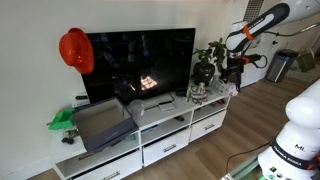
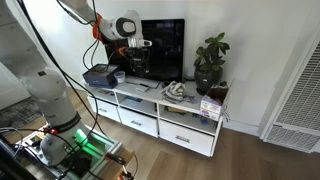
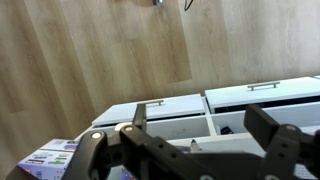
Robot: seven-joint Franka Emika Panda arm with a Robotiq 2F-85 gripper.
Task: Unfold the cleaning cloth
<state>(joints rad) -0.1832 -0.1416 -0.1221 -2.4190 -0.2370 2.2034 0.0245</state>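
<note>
Spread wide and empty, the hand (image 3: 200, 115) hung ready to descend on the crumpled cleaning cloth (image 2: 175, 91) below, to one side.

White, rounded arm (image 1: 262, 18) casings with black joint bands. Bulky, glossy white base (image 2: 50, 95). Orange-red collar (image 2: 98, 30) at the wrist. Black cables (image 2: 30, 40) trailing alongside. Claw (image 3: 200, 128) matt black, blocky, two broad fingers (image 3: 265, 128) with visible linkage pivots.
</note>
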